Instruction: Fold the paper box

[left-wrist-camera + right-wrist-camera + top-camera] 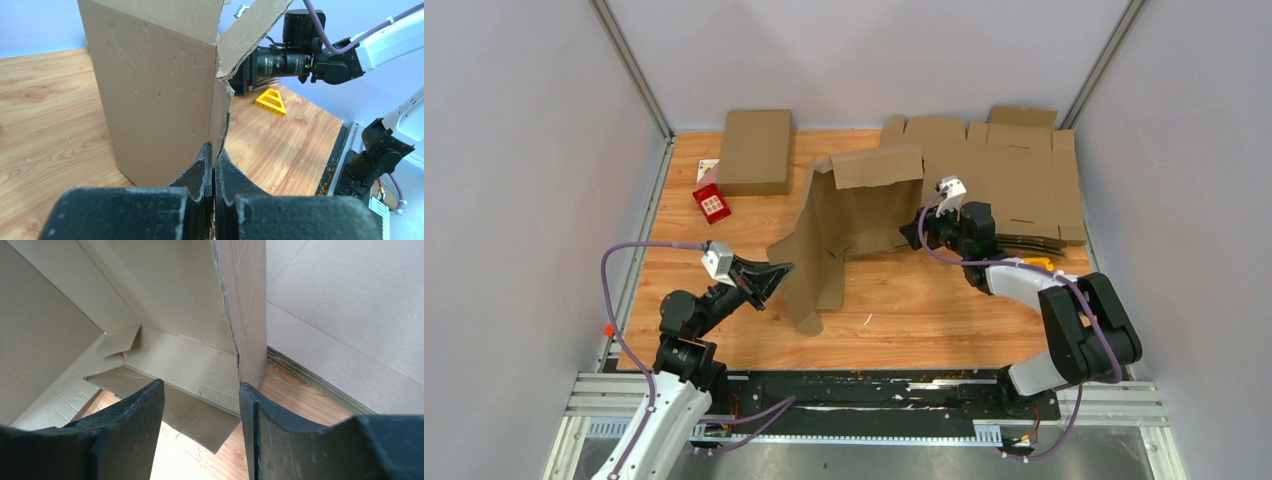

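A: Where do we stand, starting with the big things?

B: On the table [924, 310] we see a stack of flat blanks [1014, 175] at 1 o'clock and a closed brown carton [755, 150] at 11 o'clock. Neither is in play. The paper box [864, 215] stands at the centre, only half raised.

A: How raised do we call it?

B: We judge it somewhere near the middle of the job. Its walls are up and creased, but they lean and splay open toward 7 o'clock. A top flap hangs loose at 12 o'clock, and inner tabs lie unfolded in the right wrist view. We see no side tucked or locked. Squaring the walls and closing the flaps is all left.

A: And our grippers?

B: The left gripper [214, 150] is at the box's 8 o'clock side, fingers clamped on the upright edge of a side panel. The right gripper [200, 385] is at 3 o'clock. Its fingers are spread, and a wall edge stands against one finger's inner face, not pinched.

A: Anything smaller?

B: A red card [712, 204] lies just beside the carton at 10 o'clock, and a yellow triangle [270, 101] lies near the right arm. Both sit well apart from the fold.
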You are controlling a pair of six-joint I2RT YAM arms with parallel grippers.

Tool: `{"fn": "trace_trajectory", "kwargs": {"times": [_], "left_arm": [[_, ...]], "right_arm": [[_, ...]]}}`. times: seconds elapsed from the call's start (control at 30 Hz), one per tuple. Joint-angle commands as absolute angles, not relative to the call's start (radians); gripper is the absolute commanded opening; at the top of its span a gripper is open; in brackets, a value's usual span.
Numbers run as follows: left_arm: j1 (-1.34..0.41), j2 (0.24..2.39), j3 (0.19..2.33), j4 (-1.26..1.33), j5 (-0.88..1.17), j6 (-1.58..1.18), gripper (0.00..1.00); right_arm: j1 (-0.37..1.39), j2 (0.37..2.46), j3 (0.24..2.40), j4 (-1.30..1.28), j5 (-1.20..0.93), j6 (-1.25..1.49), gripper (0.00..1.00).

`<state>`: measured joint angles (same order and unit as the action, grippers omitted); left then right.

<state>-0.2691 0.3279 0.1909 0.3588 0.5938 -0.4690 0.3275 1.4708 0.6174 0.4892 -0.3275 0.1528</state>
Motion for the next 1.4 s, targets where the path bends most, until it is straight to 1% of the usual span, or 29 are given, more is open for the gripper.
{"fn": "trace_trajectory", "kwargs": {"times": [0.0, 0.23, 0.33, 0.37, 0.5, 0.53, 0.57, 0.6, 0.63, 0.67, 0.73, 0.77, 0.8, 0.93, 1.0, 1.03, 1.07, 1.1, 1.13, 1.37], "left_arm": [[-0.275, 0.334, 0.188, 0.377, 0.594, -0.464, 0.00], [-0.275, 0.342, 0.183, 0.386, 0.594, -0.465, 0.00], [-0.275, 0.346, 0.181, 0.389, 0.594, -0.465, 0.00], [-0.275, 0.347, 0.181, 0.391, 0.594, -0.464, 0.00], [-0.275, 0.347, 0.175, 0.395, 0.588, -0.463, 0.00], [-0.275, 0.348, 0.172, 0.398, 0.590, -0.465, 0.00], [-0.275, 0.348, 0.169, 0.406, 0.590, -0.468, 0.00], [-0.275, 0.351, 0.167, 0.414, 0.592, -0.471, 0.00], [-0.275, 0.353, 0.162, 0.421, 0.593, -0.473, 0.00], [-0.275, 0.356, 0.161, 0.427, 0.595, -0.475, 0.00], [-0.275, 0.363, 0.157, 0.442, 0.601, -0.480, 0.02], [-0.275, 0.366, 0.154, 0.449, 0.605, -0.483, 0.06], [-0.275, 0.370, 0.154, 0.455, 0.606, -0.486, 0.13], [-0.275, 0.364, 0.163, 0.393, 0.547, -0.476, 0.51], [-0.275, 0.355, 0.163, 0.357, 0.493, -0.470, 0.66], [-0.275, 0.356, 0.165, 0.341, 0.480, -0.466, 0.71], [-0.275, 0.357, 0.171, 0.327, 0.473, -0.460, 0.85], [-0.275, 0.359, 0.178, 0.316, 0.472, -0.454, 0.95], [-0.275, 0.359, 0.182, 0.312, 0.481, -0.449, 0.99], [-0.275, 0.289, 0.227, 0.286, 0.521, -0.507, 1.00]], "right_arm": [[0.336, 1.509, 0.637, 0.502, -0.244, 0.103, 0.58], [0.335, 1.601, 0.661, 0.615, -0.159, 0.078, 0.57], [0.335, 1.644, 0.677, 0.664, -0.162, 0.075, 0.55], [0.337, 1.654, 0.678, 0.683, -0.166, 0.076, 0.52], [0.344, 1.652, 0.668, 0.714, -0.172, 0.071, 0.39], [0.344, 1.643, 0.660, 0.727, -0.174, 0.069, 0.32], [0.344, 1.636, 0.650, 0.740, -0.179, 0.065, 0.23], [0.344, 1.631, 0.644, 0.751, -0.189, 0.064, 0.09], [0.345, 1.628, 0.644, 0.751, -0.201, 0.063, 0.03], [0.348, 1.627, 0.644, 0.742, -0.206, 0.066, 0.00], [0.365, 1.620, 0.629, 0.738, -0.198, 0.066, 0.00], [0.375, 1.613, 0.612, 0.748, -0.184, 0.063, 0.00], [0.383, 1.605, 0.596, 0.762, -0.172, 0.058, 0.00], [0.392, 1.587, 0.573, 0.772, -0.170, 0.036, 0.00], [0.393, 1.575, 0.563, 0.779, -0.166, 0.027, 0.00], [0.393, 1.570, 0.556, 0.787, -0.160, 0.022, 0.00], [0.393, 1.566, 0.549, 0.793, -0.156, 0.017, 0.00], [0.393, 1.564, 0.546, 0.796, -0.155, 0.013, 0.00], [0.394, 1.562, 0.544, 0.797, -0.155, 0.011, 0.00], [0.393, 1.563, 0.539, 0.810, -0.146, 0.004, 0.00]]}}
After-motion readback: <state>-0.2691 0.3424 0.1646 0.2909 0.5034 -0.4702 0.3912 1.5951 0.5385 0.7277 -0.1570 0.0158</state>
